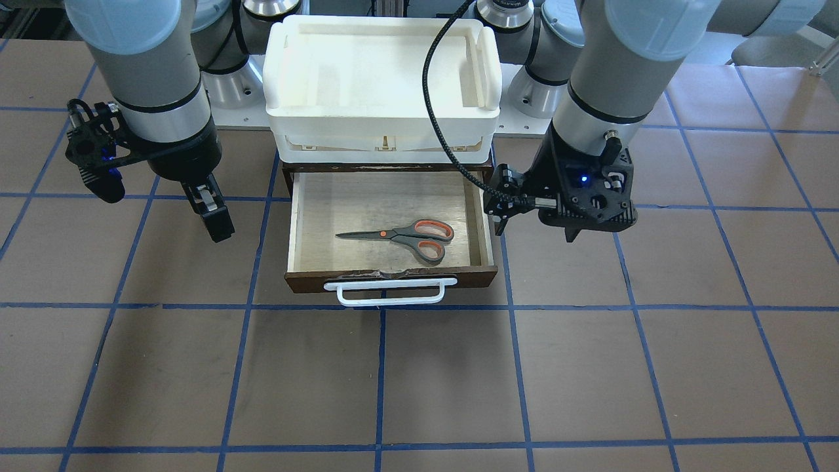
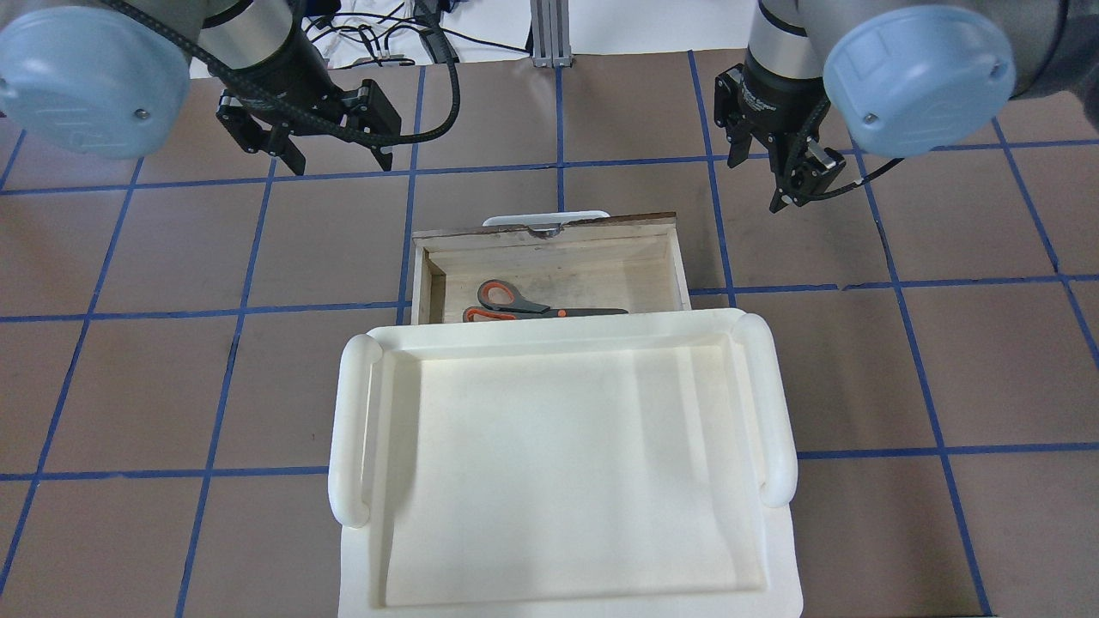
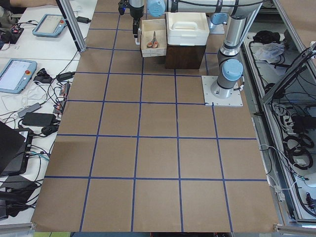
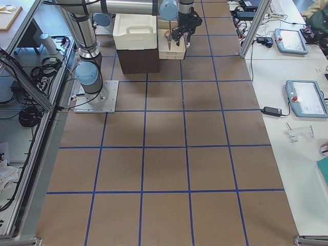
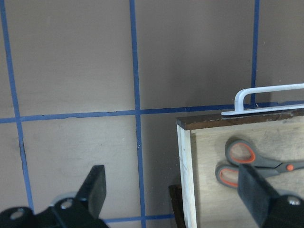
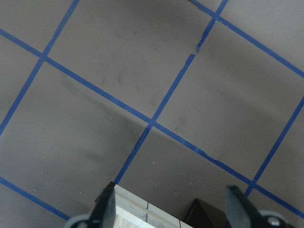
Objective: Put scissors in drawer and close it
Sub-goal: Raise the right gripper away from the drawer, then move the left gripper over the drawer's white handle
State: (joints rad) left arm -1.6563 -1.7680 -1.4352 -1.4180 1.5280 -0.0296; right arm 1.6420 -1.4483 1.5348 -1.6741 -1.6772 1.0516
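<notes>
The scissors (image 1: 406, 236), with grey-and-orange handles, lie flat inside the open drawer (image 1: 393, 278), blades pointing toward my right side. They also show in the overhead view (image 2: 515, 305) and the left wrist view (image 5: 251, 161). The drawer (image 2: 549, 227) is pulled out, and its white bar handle (image 1: 390, 292) faces away from me. My left gripper (image 1: 534, 231) is open and empty, hovering beside the drawer's left wall; it also shows in the overhead view (image 2: 339, 165). My right gripper (image 1: 213, 223) is open and empty, beside the drawer's right side (image 2: 760, 180).
A white plastic tray (image 2: 558, 463) sits on the dark cabinet that holds the drawer, close to my base. The brown table (image 1: 419, 380) has a blue tape grid. Operator desks with tablets and cables run along the table side opposite my base.
</notes>
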